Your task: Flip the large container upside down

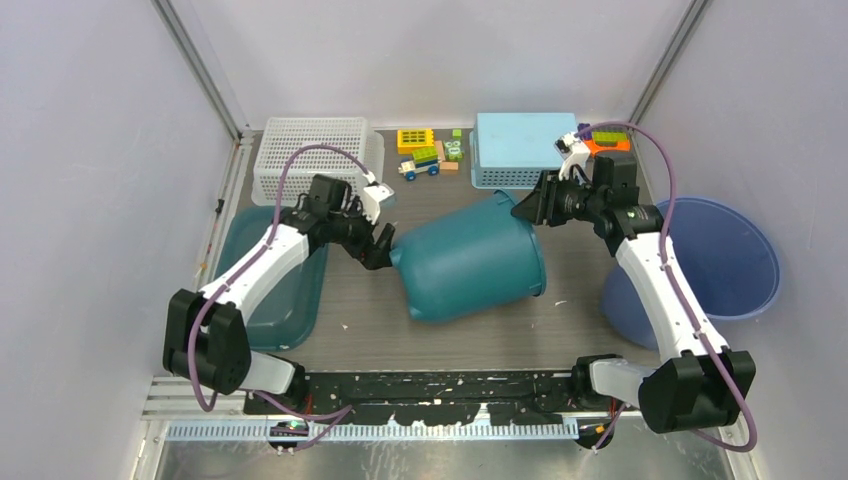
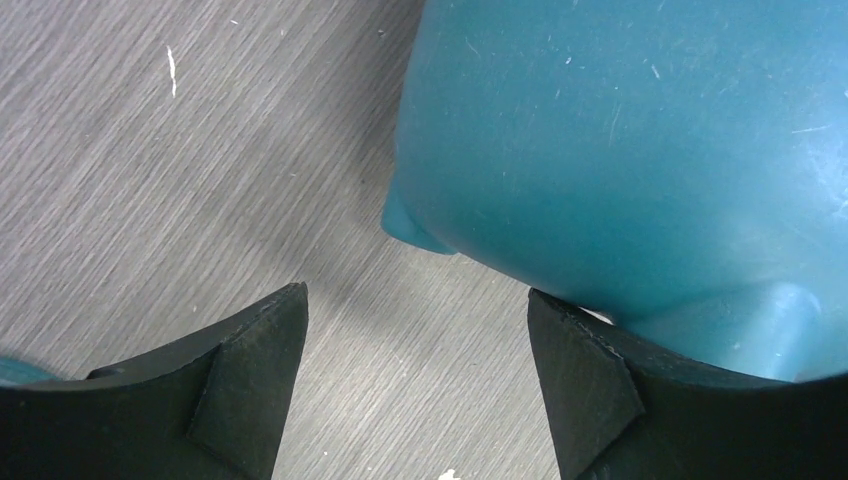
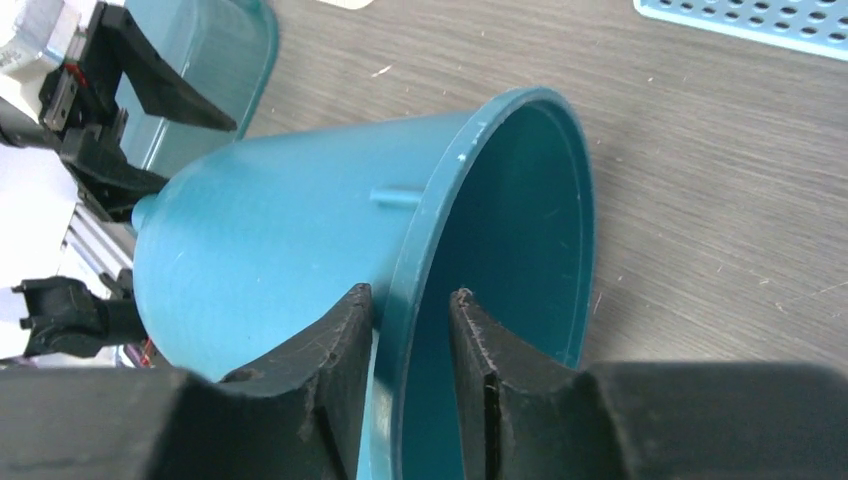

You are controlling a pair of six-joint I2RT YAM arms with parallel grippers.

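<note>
- Fingers of my right gripper close narrowly on the rim of the large container, one inside, one outside.
- My left gripper stands wide open at its base, one finger touching the wall.
- Large container lies on its side, middle of the table, mouth facing right.

My large container is a teal plastic bucket, scuffed with fine scratches and wider at the mouth than at the base. It lies on its side near the middle of the table, mouth turned to the right and far side, base to the left. Its rim sits between the fingers of my right gripper.
</note>
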